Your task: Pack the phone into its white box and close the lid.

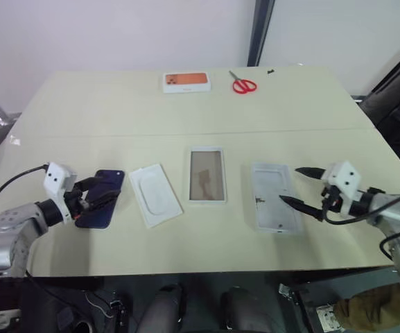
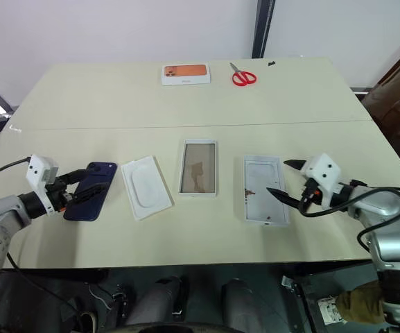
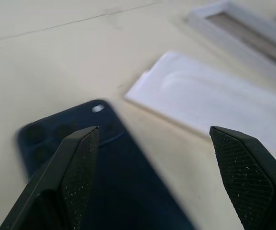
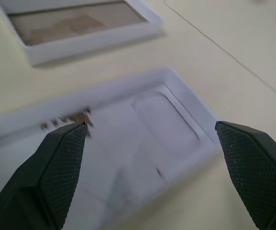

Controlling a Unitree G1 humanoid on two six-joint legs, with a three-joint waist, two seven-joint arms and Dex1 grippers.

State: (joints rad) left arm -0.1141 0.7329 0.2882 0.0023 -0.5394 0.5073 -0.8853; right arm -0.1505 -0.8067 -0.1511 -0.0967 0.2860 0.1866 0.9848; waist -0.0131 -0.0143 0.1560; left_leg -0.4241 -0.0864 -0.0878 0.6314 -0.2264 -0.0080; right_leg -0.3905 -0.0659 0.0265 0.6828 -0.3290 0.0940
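- Phone (image 2: pixel 91 191) lies flat on the counter (image 2: pixel 200 104), back up, at the left end of the row; left gripper (image 2: pixel 82 186) hovers over its near half, jaws spread wide, grasping nothing
- White insert (image 2: pixel 145 187) sits just right of the phone; white box (image 2: pixel 199 168) next, open, brownish floor showing
- Lid (image 2: pixel 263 189) lies inside-up, right of the box; right gripper (image 2: pixel 287 179) at its right edge, jaws released, empty
- Orange-topped box (image 2: pixel 185 73) and red scissors (image 2: pixel 242 76) wait at the far edge
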